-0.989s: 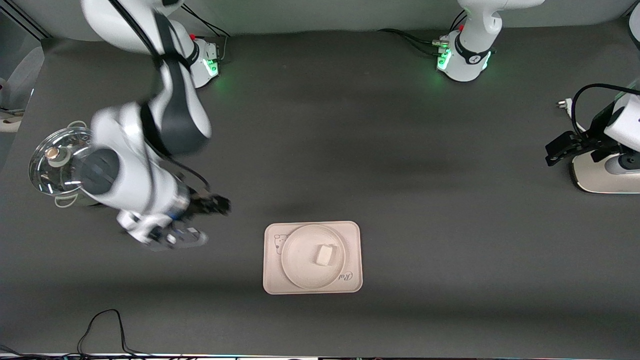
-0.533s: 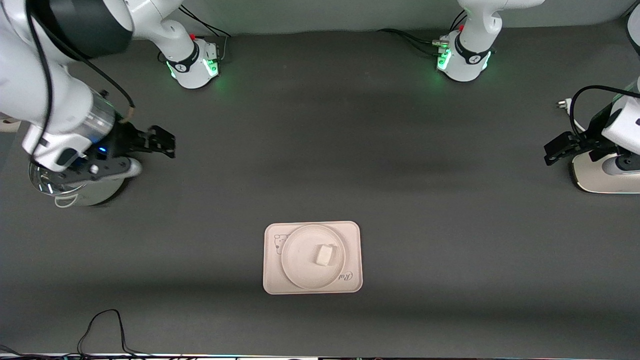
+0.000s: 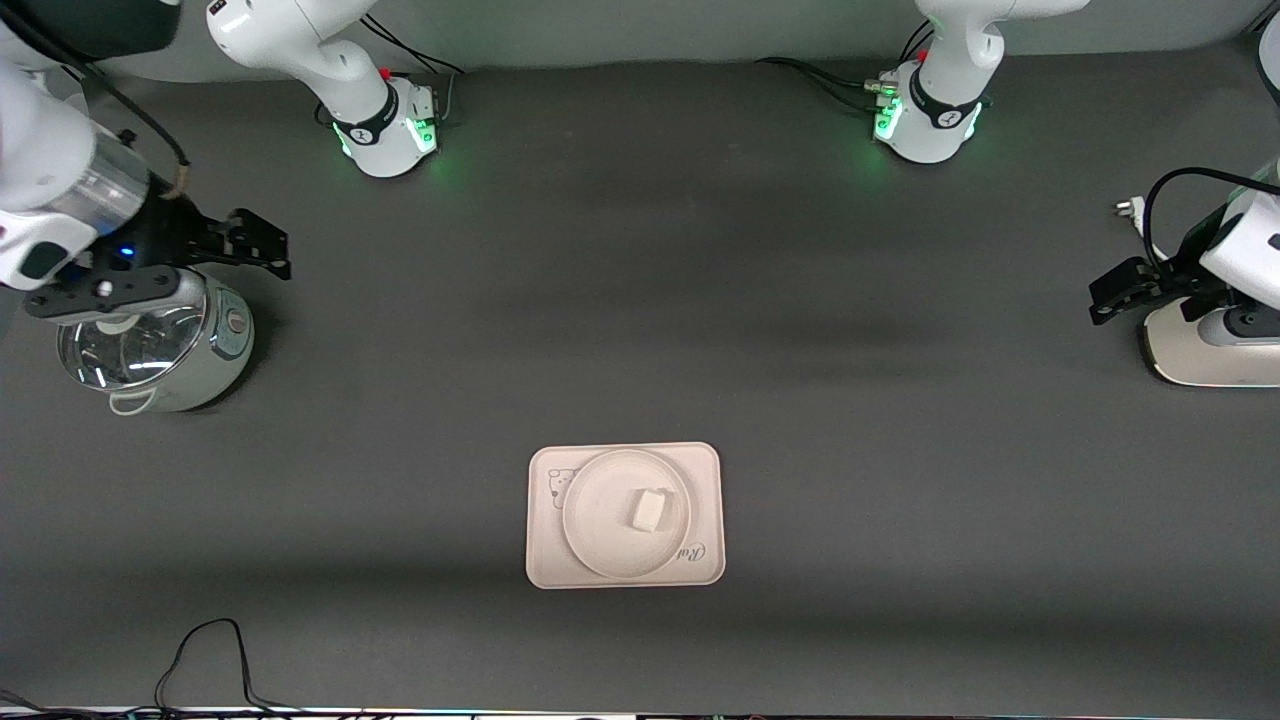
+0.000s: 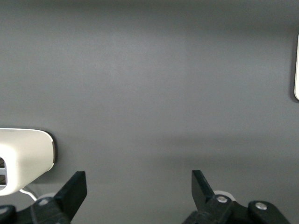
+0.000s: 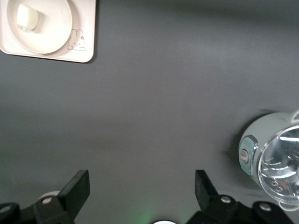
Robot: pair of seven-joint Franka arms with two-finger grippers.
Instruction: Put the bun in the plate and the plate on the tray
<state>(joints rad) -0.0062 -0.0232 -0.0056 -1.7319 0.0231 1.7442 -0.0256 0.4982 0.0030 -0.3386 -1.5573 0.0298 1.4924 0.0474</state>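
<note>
The white bun (image 3: 651, 508) lies on the round cream plate (image 3: 598, 520), and the plate sits on the cream-pink tray (image 3: 545, 562), which lies nearer to the front camera than the table's middle. The right wrist view shows the bun (image 5: 27, 18), plate (image 5: 51, 32) and tray (image 5: 86, 42) together. My right gripper (image 3: 268, 245) is open and empty, up beside the pot at the right arm's end. It also shows in its wrist view (image 5: 141, 183). My left gripper (image 3: 1103, 300) is open and empty and waits at the left arm's end, as the left wrist view (image 4: 139, 181) shows.
A pale green pot with a glass lid (image 3: 150, 340) stands at the right arm's end and shows in the right wrist view (image 5: 273, 158). A white appliance (image 3: 1200, 350) with a white cable sits under the left arm. A cable loop (image 3: 205, 650) lies near the front edge.
My right arm has swung away from beside the tray, up toward the pot and the right arm's end. The bun, plate, tray and left arm have not moved.
</note>
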